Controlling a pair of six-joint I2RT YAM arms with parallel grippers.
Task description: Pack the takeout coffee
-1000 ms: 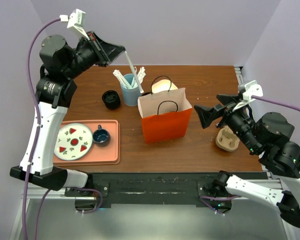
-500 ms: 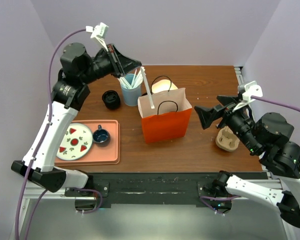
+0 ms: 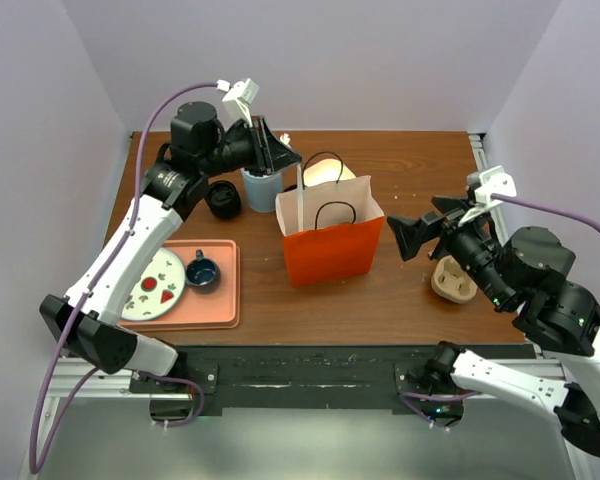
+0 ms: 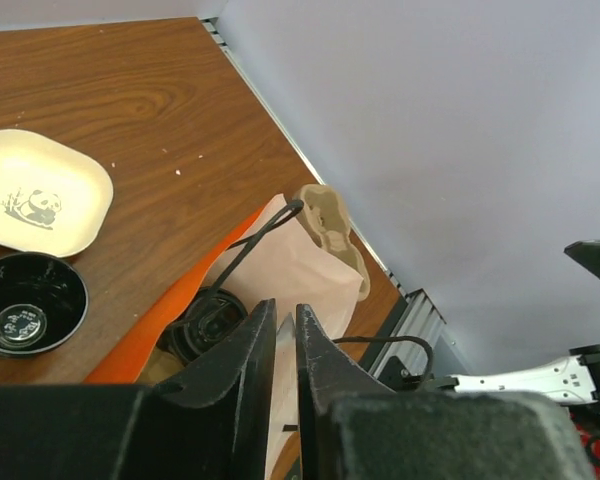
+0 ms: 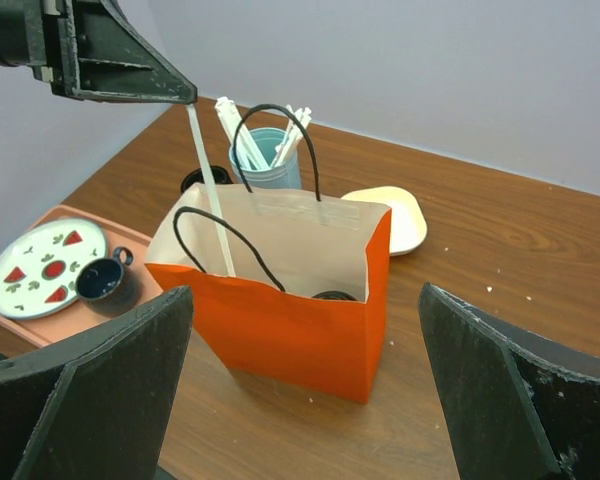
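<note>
**Straw over the bag, coffee waiting on the table.** Your left gripper [image 3: 295, 158] hangs above the left end of the mouth of the orange paper bag [image 3: 335, 255], which stands mid-table [image 3: 410, 160]. Its jaws are narrow about the top of a white straw [image 3: 299, 195] whose lower end reaches down inside the bag. They grip the straw.

The takeout coffee [image 3: 221, 198] stands upright toward the table's far-left corner. It is just beside the light blue tumbler [image 3: 261, 190] of straws, on the side facing the left edge, and apart from the bag.

Your coming move looks to turn on this relation. From the left gripper the cup lies lower and back toward the left edge, long axis vertical, with the tumbler between. A reach would likely have to come round or over those straws.

Your left arm is much the nearer. Your right gripper [image 3: 410, 232], spread wide and holding nothing, hovers off the bag's side facing the right edge, so the bag stands between it and the cup. A dark round thing [image 5: 332, 296] lies at the bottom of the bag; what it is cannot be told.
</note>
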